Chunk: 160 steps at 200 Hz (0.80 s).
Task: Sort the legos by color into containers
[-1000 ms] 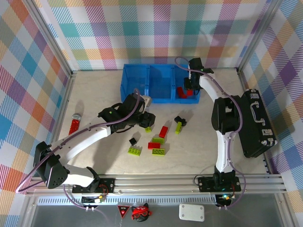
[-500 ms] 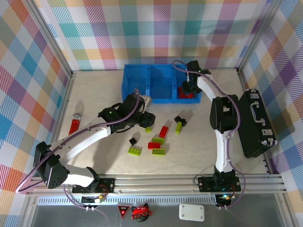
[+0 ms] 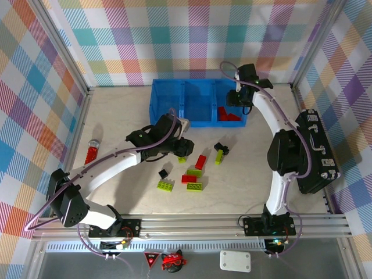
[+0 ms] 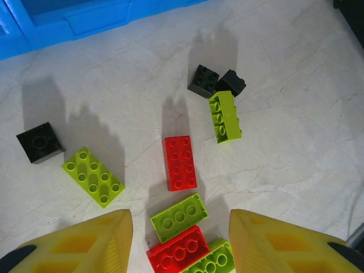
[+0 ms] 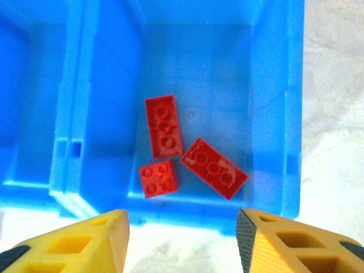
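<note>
The blue containers (image 3: 197,103) stand in a row at the back of the table. Three red legos (image 5: 165,133) lie in the right compartment (image 5: 273,96). My right gripper (image 5: 182,242) hangs open above that compartment's near wall, nothing between its fingers (image 5: 85,242); the top view has it (image 3: 237,100) over the bin's right end. Red, lime and black legos are scattered on the table (image 3: 195,172). My left gripper (image 4: 179,244) is open above a lime brick (image 4: 179,215) and a red brick (image 4: 176,250), holding nothing. A red brick (image 4: 180,162) lies just beyond.
A black case with a handle (image 3: 314,152) lies at the right edge. A red glittery cylinder (image 3: 91,153) lies at the far left. Two black bricks (image 4: 216,82) and a lime one (image 4: 223,116) sit right of centre; another black brick (image 4: 40,142) is to the left.
My right gripper opened over the right compartment, left a red brick in it, and then drew up and back. My left arm shifted slightly to the right.
</note>
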{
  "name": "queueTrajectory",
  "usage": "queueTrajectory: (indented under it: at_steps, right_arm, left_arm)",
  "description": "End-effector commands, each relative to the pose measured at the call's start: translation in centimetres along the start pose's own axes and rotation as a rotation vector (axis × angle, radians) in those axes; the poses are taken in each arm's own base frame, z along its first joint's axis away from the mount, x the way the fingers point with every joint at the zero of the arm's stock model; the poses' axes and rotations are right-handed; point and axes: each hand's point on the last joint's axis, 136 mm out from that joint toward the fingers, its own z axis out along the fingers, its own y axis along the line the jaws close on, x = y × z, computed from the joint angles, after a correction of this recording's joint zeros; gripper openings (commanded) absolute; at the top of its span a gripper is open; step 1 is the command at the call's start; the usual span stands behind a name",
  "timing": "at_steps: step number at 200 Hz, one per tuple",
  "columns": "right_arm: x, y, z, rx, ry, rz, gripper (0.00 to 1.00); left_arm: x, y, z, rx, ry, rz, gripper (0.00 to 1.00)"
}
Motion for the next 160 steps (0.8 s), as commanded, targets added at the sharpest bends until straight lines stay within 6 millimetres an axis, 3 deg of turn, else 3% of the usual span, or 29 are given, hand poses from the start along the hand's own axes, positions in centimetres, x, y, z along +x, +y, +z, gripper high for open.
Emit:
queueTrajectory:
  at_steps: [1, 102, 160]
  right_arm:
    - [2.4, 1.1, -1.3, -0.052, 0.050, 0.029, 0.54]
    - [9.2, 1.2, -6.0, -0.126, 0.060, 0.127, 0.54]
    - [15.1, 4.0, -4.8, -0.171, 0.170, 0.165, 0.51]
  left_arm:
    - [-0.6, -1.1, 0.4, 0.034, 0.012, 0.003, 0.48]
    - [1.5, 0.2, 6.6, -0.104, 0.190, -0.057, 0.48]
    - [2.1, 1.3, 8.6, -0.148, 0.220, -0.127, 0.48]
